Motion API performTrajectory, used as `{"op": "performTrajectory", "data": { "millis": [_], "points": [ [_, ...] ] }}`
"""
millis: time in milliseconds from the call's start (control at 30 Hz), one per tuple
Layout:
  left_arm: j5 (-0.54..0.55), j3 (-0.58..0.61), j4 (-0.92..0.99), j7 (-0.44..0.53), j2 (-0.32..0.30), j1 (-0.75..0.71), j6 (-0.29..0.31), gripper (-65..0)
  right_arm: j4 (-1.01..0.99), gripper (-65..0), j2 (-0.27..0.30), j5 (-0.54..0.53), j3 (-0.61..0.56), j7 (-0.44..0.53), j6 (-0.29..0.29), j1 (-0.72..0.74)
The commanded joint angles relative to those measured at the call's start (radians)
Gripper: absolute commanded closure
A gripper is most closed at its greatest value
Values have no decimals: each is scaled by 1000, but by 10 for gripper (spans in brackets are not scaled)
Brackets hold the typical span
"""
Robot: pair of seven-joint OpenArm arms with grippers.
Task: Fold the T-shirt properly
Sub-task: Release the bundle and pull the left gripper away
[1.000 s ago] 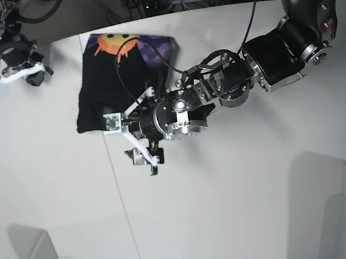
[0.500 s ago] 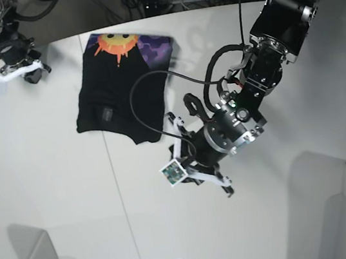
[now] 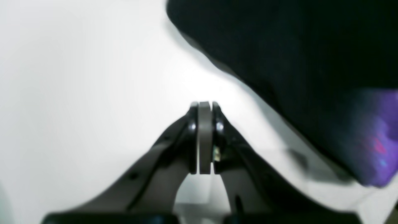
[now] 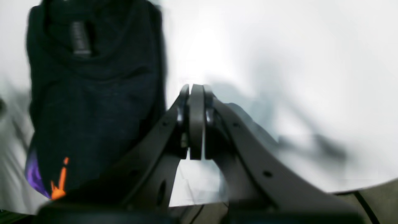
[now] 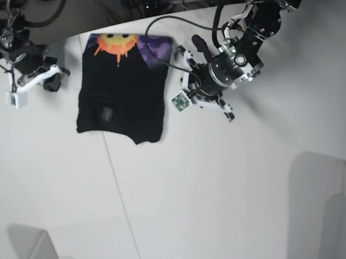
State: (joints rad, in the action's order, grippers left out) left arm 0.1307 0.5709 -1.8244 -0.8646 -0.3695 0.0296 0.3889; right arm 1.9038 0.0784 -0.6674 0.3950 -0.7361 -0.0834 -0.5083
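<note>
The T-shirt (image 5: 118, 89) is mostly black, with an orange-yellow sun print at its top edge and a purple patch right next to it, plus a small grey label on the black part. It sits on a plain white table (image 5: 189, 192). The left gripper (image 3: 204, 107) has dark grey-brown fingers with a lighter grey strip between them, and the right gripper (image 4: 196, 90) has the same colours. Both arms are black with white brackets.

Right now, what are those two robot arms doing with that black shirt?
Neither is holding it. The T-shirt lies folded on the white table, sun print at one end. The left gripper and right gripper are both shut on nothing, one on either side of the shirt.
</note>
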Motion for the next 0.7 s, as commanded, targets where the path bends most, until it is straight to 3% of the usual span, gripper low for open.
{"op": "performTrajectory", "data": {
  "millis": [0, 267, 367, 667],
  "points": [
    [-1, -4, -21, 15, -3, -7, -9, 0, 12, 0, 11, -8, 3, 16, -3, 1],
    [-1, 4, -21, 14, -47, -107, -9, 0, -79, 0, 34, -8, 3, -63, -3, 83],
    [-1, 73, -21, 14, -75, -118, -11, 0, -106, 0, 33, -8, 2, -70, -3, 115],
    [1, 134, -22, 14, -73, -141, -11, 0, -149, 0, 28, -8, 0, -188, -3, 261]
  ]
}}
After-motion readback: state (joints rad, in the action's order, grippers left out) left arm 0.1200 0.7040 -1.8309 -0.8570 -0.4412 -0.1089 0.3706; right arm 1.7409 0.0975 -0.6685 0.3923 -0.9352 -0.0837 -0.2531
